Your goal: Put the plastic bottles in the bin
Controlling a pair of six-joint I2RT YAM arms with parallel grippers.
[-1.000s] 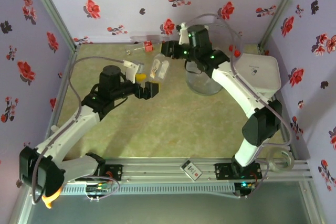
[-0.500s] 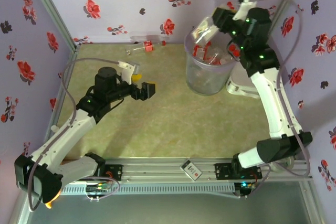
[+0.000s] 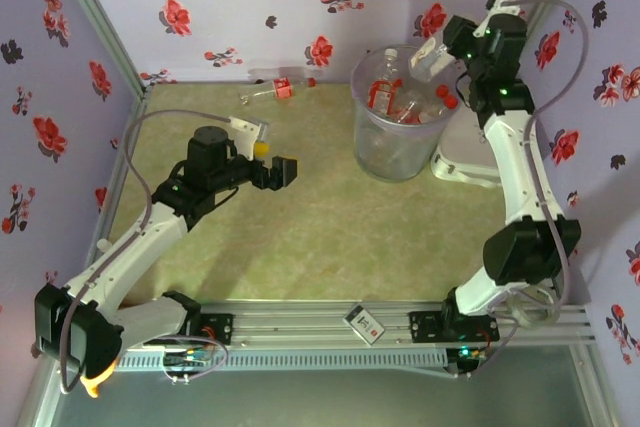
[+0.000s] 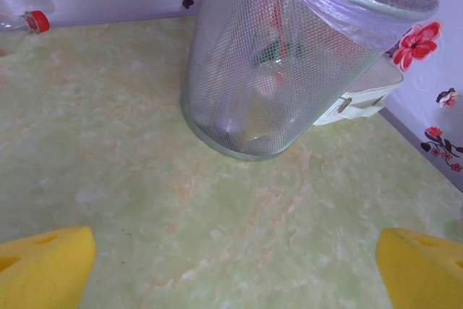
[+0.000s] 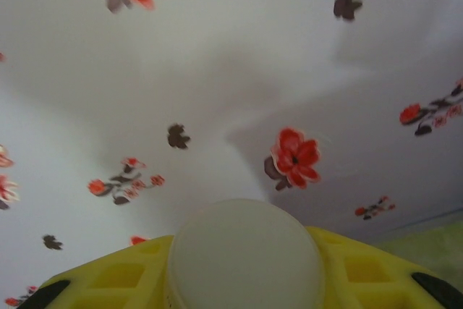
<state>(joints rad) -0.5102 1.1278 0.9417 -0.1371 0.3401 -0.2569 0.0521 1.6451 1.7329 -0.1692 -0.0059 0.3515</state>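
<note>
The bin stands at the back right of the table, a tall round translucent bucket holding several plastic bottles with red caps. My right gripper hangs above the bin's far right rim, shut on a clear bottle whose round white end sits between its yellow fingers. One more bottle lies against the back wall, seen at the top left of the left wrist view as the bottle. My left gripper hovers well above the table at centre-left, open and empty, facing the bin.
A white rounded-square case lies right of the bin, partly under the right arm, and shows as the case behind the bin. The small yellow thing beside the left wrist is the left gripper's own finger. Flowered walls close in the table.
My right arm already held a bottle near the bin's left side, swung it right and up, and now holds it over the bin's far rim. The left arm barely moved.
</note>
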